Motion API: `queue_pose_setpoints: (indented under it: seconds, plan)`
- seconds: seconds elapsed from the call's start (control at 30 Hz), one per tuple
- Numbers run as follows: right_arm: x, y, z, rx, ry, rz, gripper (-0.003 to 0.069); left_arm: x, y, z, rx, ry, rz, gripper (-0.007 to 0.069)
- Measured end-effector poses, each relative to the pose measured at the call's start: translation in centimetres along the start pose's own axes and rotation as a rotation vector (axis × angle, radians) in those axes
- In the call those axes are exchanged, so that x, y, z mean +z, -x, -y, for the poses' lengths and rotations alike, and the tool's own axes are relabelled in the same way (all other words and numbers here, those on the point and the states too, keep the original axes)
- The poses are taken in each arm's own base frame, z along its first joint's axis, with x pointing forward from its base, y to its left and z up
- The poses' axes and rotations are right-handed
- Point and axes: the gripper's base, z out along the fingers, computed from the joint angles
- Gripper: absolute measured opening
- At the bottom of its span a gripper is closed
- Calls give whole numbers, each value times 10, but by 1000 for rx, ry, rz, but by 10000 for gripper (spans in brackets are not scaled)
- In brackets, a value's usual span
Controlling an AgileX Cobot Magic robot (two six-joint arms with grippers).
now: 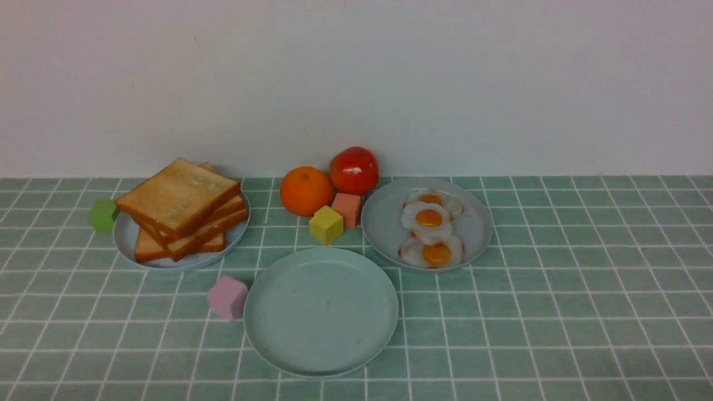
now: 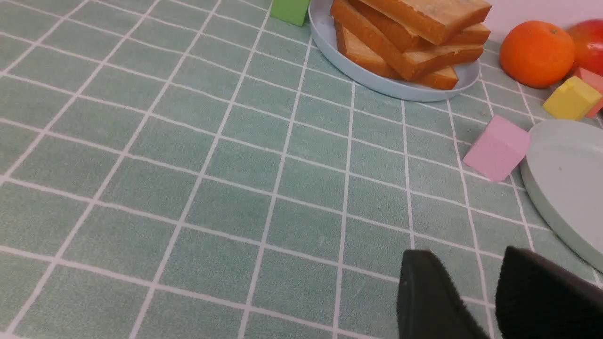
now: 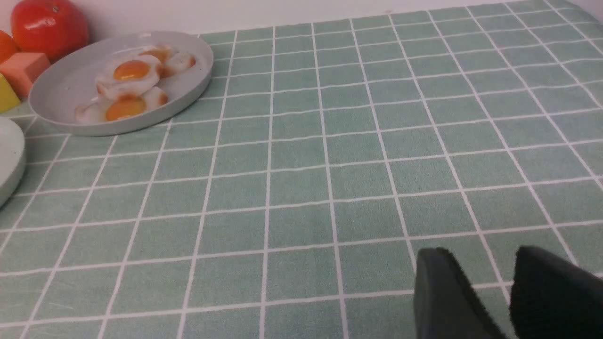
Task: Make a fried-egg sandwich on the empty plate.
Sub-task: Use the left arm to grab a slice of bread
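My left hand (image 2: 464, 270), right hand (image 3: 480, 268): slightly parted, holding nothing. Plate (image 1: 320, 312) bare, in front between toast (image 1: 178, 197) and eggs (image 1: 429, 218); easy reach, I judge.

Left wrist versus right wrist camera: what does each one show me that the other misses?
Only left wrist: the toast stack on its grey-blue plate, the green cube, the pink cube, the left gripper. Only right wrist: three fried eggs on a second grey-blue plate, the right gripper. Both: the rim of the mint-green plate, the orange, the red fruit, the yellow cube, the salmon cube, the checked cloth.
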Motion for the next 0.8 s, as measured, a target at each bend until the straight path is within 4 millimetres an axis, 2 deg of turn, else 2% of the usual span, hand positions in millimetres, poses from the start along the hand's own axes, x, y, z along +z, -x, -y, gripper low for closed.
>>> queue_pose_setpoints:
  seconds: [0.57, 0.63, 0.8]
  plan:
    - [0, 0, 0, 0, 0, 0, 239, 0, 3, 1, -4, -9, 33, 238]
    - [0, 0, 0, 0, 0, 0, 239, 0, 8, 3, -60, -36, 85, 238]
    - [0, 0, 0, 0, 0, 0, 239, -3, 21, 9, -427, -147, 203, 238]
